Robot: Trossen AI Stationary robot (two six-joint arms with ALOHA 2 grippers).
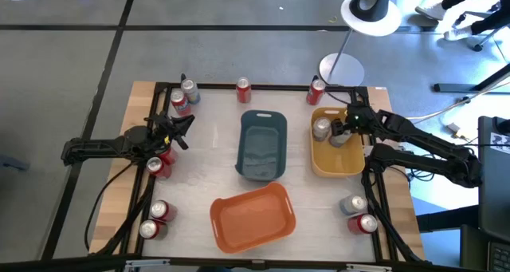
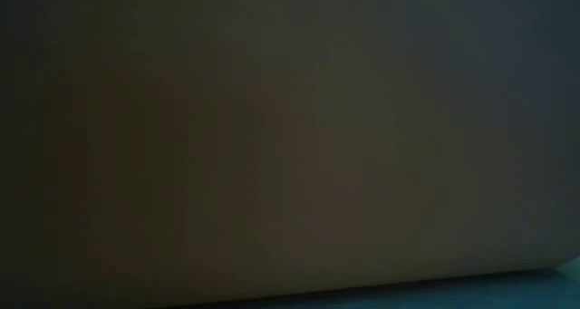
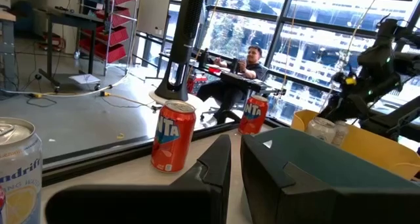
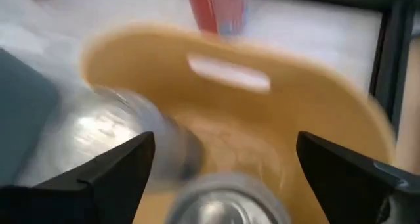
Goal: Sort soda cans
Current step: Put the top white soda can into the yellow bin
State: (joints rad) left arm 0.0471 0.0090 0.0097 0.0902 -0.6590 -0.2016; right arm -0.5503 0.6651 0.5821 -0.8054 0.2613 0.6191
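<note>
Red and silver soda cans stand upright around the table edges. Red ones [image 1: 162, 163] are at the far edge [image 1: 243, 89] [image 1: 316, 91] and beside my left arm. A red-and-silver pair [image 1: 182, 96] is at the far left. My left gripper [image 1: 185, 130] [image 3: 236, 159] is shut, holds nothing and hovers left of the grey bin [image 1: 263, 144]. My right gripper [image 1: 344, 131] [image 4: 226, 165] is open over the yellow bin [image 1: 351, 164]. One silver can [image 4: 230, 201] stands between its fingers, apart from them, and another [image 1: 321, 128] [image 4: 108, 135] stands beside it.
An orange bin [image 1: 253, 216] sits at the near edge. Two red cans [image 1: 155, 218] stand near left, a silver and a red one [image 1: 358, 213] near right. The low view is dark and shows nothing. A seated person [image 3: 246, 65] is in the room beyond.
</note>
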